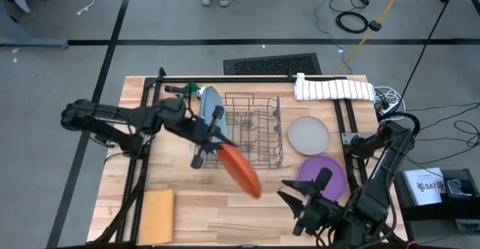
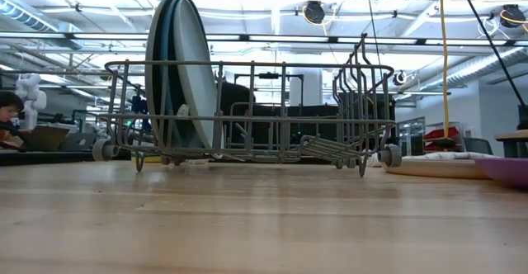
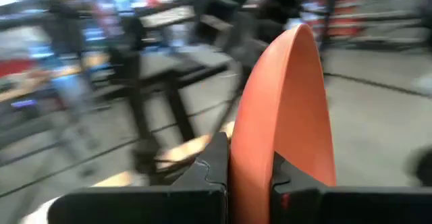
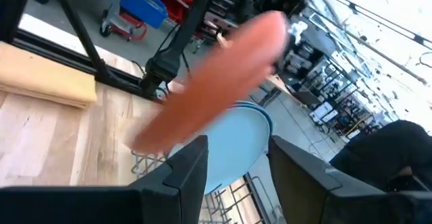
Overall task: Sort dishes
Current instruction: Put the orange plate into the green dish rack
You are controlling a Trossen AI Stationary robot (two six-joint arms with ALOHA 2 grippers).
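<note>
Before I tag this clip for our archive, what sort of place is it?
Probably a robotics lab or workshop: a wooden table with a wire dish rack on it, cables on the floor, and shelving and ceiling lights behind.

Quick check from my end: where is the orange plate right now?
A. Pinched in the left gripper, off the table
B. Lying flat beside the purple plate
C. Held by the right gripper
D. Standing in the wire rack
A: the left gripper is shut on the orange plate's rim, holding it near the wire rack, while the right gripper stands open.

A wire rack [image 1: 253, 131] stands mid-bench [image 1: 202, 211], a tan square sheet [image 1: 156, 216] near one corner, a folded white towel [image 1: 334, 89] opposite.
</note>
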